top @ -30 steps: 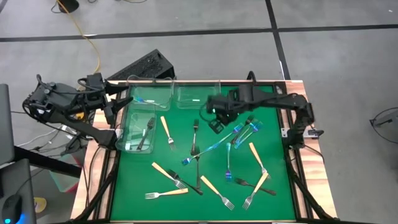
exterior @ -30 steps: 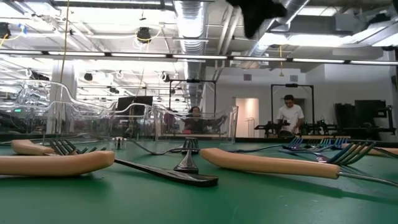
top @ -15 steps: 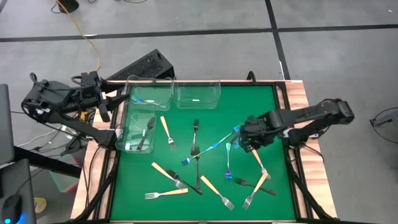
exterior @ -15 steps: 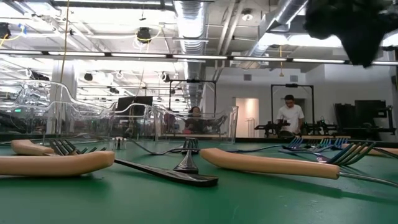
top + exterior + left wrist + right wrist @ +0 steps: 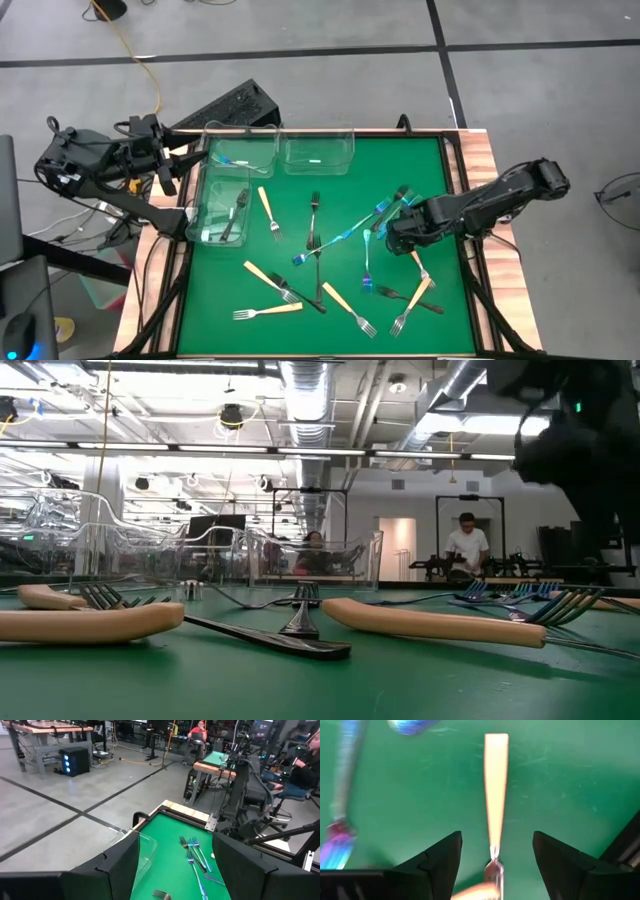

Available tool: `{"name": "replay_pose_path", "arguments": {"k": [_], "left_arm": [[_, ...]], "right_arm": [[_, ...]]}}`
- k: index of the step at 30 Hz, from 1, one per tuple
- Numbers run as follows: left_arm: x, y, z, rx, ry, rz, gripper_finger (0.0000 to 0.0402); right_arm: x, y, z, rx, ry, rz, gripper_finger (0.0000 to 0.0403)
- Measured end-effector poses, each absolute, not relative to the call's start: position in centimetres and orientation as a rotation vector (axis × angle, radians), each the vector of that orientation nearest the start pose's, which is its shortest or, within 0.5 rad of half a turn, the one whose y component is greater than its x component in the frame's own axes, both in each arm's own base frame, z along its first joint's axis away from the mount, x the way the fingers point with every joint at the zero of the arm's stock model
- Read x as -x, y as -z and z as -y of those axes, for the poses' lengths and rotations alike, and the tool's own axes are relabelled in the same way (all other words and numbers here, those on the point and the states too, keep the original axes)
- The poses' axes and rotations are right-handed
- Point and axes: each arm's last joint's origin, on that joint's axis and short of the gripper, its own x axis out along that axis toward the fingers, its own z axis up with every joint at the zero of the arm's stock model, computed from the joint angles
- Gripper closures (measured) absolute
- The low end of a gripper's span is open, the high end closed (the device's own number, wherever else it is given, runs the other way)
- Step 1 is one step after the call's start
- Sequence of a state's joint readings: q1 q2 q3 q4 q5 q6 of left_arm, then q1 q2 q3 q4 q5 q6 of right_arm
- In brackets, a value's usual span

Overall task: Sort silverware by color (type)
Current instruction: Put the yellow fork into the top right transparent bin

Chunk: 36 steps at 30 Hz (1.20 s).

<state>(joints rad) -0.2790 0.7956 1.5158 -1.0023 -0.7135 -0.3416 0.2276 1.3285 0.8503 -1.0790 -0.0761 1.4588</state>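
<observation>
Silverware lies scattered on the green mat [image 5: 440,170]: tan-handled forks [image 5: 268,212], blue iridescent forks [image 5: 340,237] and dark forks [image 5: 314,215]. My right gripper [image 5: 394,238] stands open low over the mat's right half. Its fingers stand on either side of a tan-handled fork [image 5: 496,785] without touching it; that fork [image 5: 416,256] lies flat on the mat. In the low view my right gripper [image 5: 580,450] shows dark at the upper right. My left gripper [image 5: 175,865] is open and holds nothing; it waits outside the table's far left corner [image 5: 172,168].
Three clear bins stand at the far left: one [image 5: 240,150] holds a blue fork, one [image 5: 318,152] a pale piece, one [image 5: 220,210] a dark fork. Several blue forks [image 5: 395,210] lie just beyond my right gripper. People show in the room behind.
My right gripper has swung from beside the far middle bin toward the table's near right and come down low over the tan-handled fork. My left arm has stayed still.
</observation>
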Motion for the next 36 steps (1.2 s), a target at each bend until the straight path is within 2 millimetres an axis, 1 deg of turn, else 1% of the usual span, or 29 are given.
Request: {"name": "replay_pose_path", "arguments": {"k": [7, 14, 18, 21, 26, 31, 36], "left_arm": [[-6.9, -47.4, 0.0, 0.199, -0.467, -0.175, 0.0168], [-6.8, -47.4, 0.0, 0.189, -0.474, -0.174, 0.0168], [-6.9, -47.4, 0.0, 0.193, -0.475, -0.168, 0.0168], [-6.9, -47.5, 0.0, 0.200, -0.477, -0.165, 0.0168], [-6.8, -47.5, -0.1, 0.202, -0.500, -0.159, 0.0168], [-6.8, -47.5, -0.1, 0.202, -0.503, -0.158, 0.0168], [-6.8, -47.5, -0.2, 0.192, -0.544, -0.150, 0.0168]], "right_arm": [[-20.2, -17.8, -4.9, -0.967, 0.862, -1.423, 0.0139], [-19.5, -15.2, -4.7, -0.933, 0.816, -1.477, 0.0139], [-19.3, -13.9, -4.7, -0.969, 0.769, -1.479, 0.0140], [-18.9, -13.3, -4.7, -0.976, 0.771, -1.495, 0.0150], [-18.7, -13.2, -4.6, -0.972, 0.778, -1.512, 0.0190], [-18.4, -13.1, -4.6, -0.961, 0.791, -1.531, 0.0250], [-18.4, -13.1, -4.6, -0.947, 0.780, -1.546, 0.0309]]}}
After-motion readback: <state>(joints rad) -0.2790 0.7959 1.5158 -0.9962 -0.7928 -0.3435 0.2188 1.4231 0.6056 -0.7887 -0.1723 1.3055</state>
